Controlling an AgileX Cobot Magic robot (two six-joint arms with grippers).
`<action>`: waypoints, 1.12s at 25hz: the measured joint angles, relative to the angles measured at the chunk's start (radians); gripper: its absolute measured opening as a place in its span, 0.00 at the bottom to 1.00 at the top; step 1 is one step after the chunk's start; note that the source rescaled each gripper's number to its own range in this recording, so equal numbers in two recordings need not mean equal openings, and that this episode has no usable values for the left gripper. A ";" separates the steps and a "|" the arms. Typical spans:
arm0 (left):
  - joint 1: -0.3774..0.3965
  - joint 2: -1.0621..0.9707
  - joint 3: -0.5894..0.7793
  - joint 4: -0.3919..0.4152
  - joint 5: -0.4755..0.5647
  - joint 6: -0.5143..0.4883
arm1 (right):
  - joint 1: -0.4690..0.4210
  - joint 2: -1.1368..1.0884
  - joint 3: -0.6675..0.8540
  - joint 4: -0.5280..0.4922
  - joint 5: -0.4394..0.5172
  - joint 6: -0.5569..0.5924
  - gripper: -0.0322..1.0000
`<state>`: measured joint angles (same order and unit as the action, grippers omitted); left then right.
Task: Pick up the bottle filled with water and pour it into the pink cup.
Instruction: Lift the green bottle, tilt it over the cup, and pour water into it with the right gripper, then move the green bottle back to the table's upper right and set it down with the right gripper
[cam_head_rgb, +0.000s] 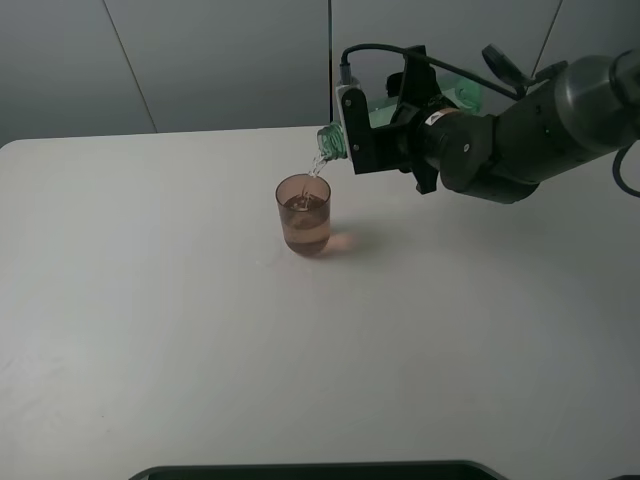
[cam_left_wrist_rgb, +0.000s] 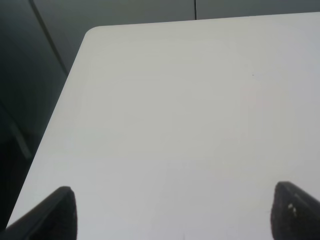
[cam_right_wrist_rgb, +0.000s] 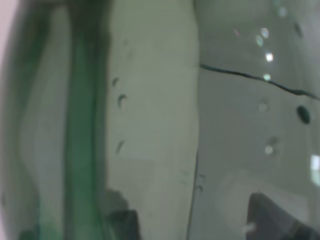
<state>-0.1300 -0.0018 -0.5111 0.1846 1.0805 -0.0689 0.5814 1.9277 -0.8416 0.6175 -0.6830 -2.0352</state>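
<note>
Presently: right gripper (cam_head_rgb: 372, 132) clamped on the bottle (cam_head_rgb: 328, 142), which is tilted with its mouth just above the pink cup (cam_head_rgb: 303, 213), water streaming in. Cup upright on the white table (cam_head_rgb: 150, 300), well clear of every edge. Left gripper (cam_left_wrist_rgb: 172, 212): fingers spread wide over bare tabletop.

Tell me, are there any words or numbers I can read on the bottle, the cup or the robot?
Nothing here can be read.
The bottle: no label shows.
The pink cup: plain, no writing.
A pale sticker on the right arm: too small to read.
</note>
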 joint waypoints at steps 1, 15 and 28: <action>0.000 0.000 0.000 0.000 0.000 0.000 | 0.000 0.000 0.000 0.000 0.000 0.000 0.03; 0.000 0.000 0.000 0.000 0.000 0.000 | 0.000 0.000 0.000 0.000 -0.008 0.259 0.03; 0.000 0.000 0.000 0.000 0.000 0.000 | -0.011 -0.099 0.000 -0.004 -0.029 1.103 0.03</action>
<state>-0.1300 -0.0018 -0.5111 0.1846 1.0805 -0.0689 0.5700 1.8290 -0.8416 0.6133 -0.7119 -0.9318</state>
